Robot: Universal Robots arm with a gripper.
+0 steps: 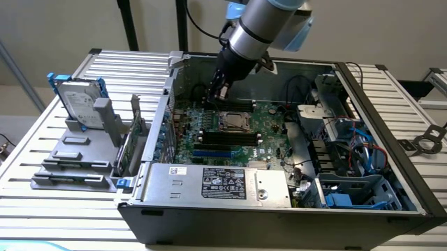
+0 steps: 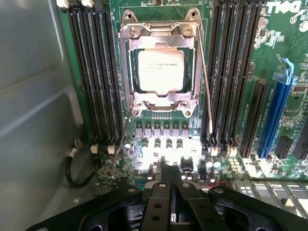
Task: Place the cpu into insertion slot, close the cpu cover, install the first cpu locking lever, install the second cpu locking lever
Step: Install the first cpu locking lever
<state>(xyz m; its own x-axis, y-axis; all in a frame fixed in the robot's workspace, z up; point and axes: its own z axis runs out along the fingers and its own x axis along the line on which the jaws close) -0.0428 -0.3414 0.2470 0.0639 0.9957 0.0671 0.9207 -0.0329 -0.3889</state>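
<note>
Black pincer (image 2: 172, 172) closed tight, empty, hovering above mobo (image 2: 288, 48) nr cpu (image 2: 160, 70).

A plain beige wall (image 1: 391, 31) stands at the far side, two black posts (image 1: 129, 23) rising before it; a ribbed aluminium table (image 1: 56, 214) spans the near ground under even light

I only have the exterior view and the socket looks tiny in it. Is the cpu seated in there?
Observer: Yes. In the wrist view the cpu lies flat under the closed cpu cover, showing through its cutout.
Operator: Are the levers locked?
Observer: One thin wire lever angles away from the cover toward the memory slots; latched or not, I can't tell.
Operator: And the pincer?
Observer: The pincer is shut, empty, apart from the cover.
</note>
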